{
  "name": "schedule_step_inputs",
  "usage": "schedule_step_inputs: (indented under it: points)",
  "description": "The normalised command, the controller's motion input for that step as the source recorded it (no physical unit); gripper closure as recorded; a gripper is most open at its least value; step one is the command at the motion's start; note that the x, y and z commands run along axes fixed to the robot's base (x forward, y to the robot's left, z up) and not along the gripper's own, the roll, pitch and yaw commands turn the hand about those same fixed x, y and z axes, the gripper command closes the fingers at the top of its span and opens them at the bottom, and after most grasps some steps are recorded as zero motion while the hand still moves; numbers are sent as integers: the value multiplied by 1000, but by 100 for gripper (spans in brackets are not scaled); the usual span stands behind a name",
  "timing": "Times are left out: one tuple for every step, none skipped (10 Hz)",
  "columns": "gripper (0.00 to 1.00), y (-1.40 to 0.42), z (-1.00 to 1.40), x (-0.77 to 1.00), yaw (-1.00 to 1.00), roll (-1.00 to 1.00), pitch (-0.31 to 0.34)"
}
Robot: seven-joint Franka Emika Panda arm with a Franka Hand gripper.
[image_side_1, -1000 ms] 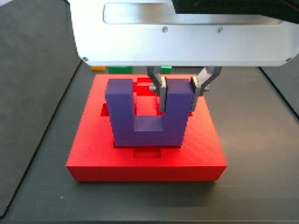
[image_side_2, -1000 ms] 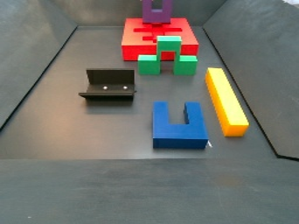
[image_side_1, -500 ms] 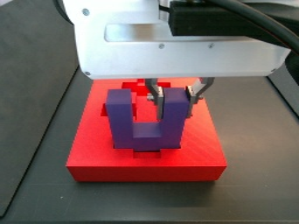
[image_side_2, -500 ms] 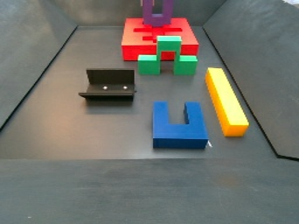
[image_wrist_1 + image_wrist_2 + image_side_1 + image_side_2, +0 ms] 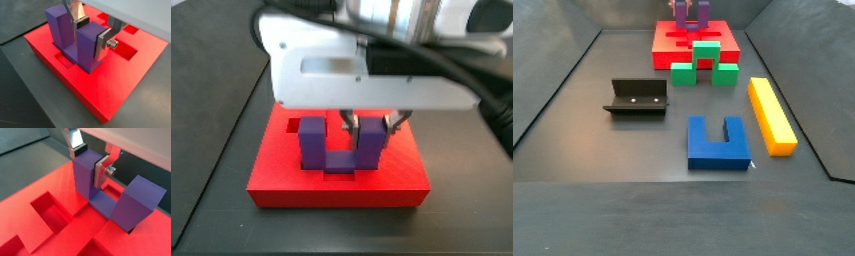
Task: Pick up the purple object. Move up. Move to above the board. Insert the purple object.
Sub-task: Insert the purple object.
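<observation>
Insertion is nearing its end: the gripper is clamping one prong of the purple object over the board.

The jaws are closing flat on that prong from both sides, and the object is standing upright, its low bar sitting down in a cut-out near one edge of the board, though I cannot tell whether it is fully seated. It is looking like a stiff, light, smooth-sided block, so I judge a prong, taken across its flat faces, to be the right hold; a weak pinch might let it slip or tilt. Counting from the board outward on the desk: one purple object, one board, one green piece close to its near edge, one fixture, one blue block, one yellow bar.
</observation>
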Motion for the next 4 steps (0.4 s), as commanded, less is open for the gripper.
schedule_step_inputs:
  points:
    - [100,0,-689,0,-109,11,0]
    - [100,0,-409,0,-80,0,0]
    - [100,0,0,0,0,7,0]
    - [100,0,0,0,0,0,0]
